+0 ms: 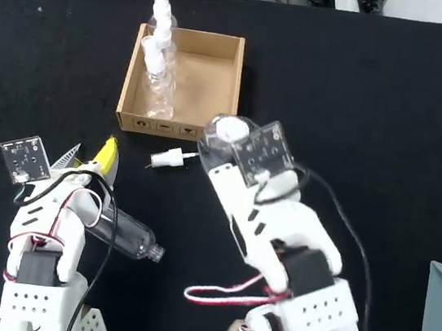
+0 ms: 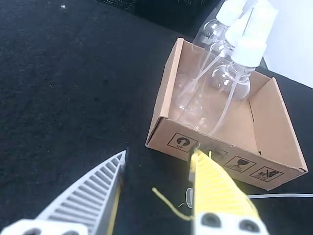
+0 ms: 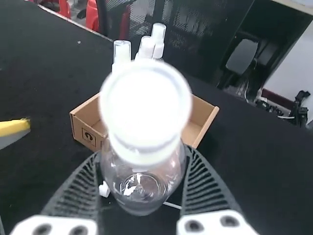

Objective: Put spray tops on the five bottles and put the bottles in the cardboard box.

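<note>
Both arms rise from the bottom of the high view. At lower left the left gripper (image 1: 92, 147) stands spread, with nothing between its grey and yellow fingers. An uncapped bottle (image 1: 124, 238) lies on its side on the black table (image 1: 376, 113) beside that arm, neck pointing right. At centre the right gripper (image 1: 228, 143) is clamped on a clear held bottle (image 1: 227, 131), just below the cardboard box (image 1: 160, 127). Three topped bottles (image 1: 160, 83) stand in the box's upper-left part. A loose spray top (image 1: 168, 159) lies between the two grippers. The left wrist view adds the box's printed front wall at centre, with the three bottles leaning at upper right. In the right wrist view the held bottle stands upright at lower centre between grey fingers, its round white end toward the lens. Three spray heads rise above it, and a yellow fingertip pokes in at the left edge.
</note>
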Motion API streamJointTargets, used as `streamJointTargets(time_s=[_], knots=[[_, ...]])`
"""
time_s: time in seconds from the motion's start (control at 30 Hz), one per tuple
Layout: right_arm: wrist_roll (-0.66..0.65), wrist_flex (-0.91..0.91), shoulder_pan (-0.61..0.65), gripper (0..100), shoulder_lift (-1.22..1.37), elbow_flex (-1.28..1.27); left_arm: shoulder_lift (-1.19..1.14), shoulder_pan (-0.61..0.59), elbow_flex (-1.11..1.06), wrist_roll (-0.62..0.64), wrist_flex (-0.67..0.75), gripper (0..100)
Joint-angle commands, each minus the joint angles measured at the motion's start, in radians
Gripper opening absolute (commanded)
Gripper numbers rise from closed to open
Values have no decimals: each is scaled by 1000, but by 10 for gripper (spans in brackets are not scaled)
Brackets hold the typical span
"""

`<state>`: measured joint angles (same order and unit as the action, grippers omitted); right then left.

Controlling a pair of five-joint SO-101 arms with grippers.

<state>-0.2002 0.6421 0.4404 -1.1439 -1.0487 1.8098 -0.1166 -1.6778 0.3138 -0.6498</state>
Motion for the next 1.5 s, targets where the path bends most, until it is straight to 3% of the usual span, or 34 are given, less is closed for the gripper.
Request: streamJointTargets(time_s=[0.0, 0.4, 0.57, 1.0, 1.33, 1.47], knots=[[-11, -49, -23, 12, 107, 143, 11, -2, -22, -9, -9, 195], [-11, -60, -51, 12, 409, 367, 11, -4, -22, -9, -9, 195], [-2, -149, -104, 12, 510, 384, 11, -4, -22, -9, -9, 195], [0, -367, -104, 11, 753, 409, 11, -8, -22, -9, -9, 195], [3, -362, -103, 12, 1003, 639, 11, -10, -22, -9, -9, 195], [83, -362, -106, 12, 1087, 719, 11, -10, -22, -9, -9, 195]])
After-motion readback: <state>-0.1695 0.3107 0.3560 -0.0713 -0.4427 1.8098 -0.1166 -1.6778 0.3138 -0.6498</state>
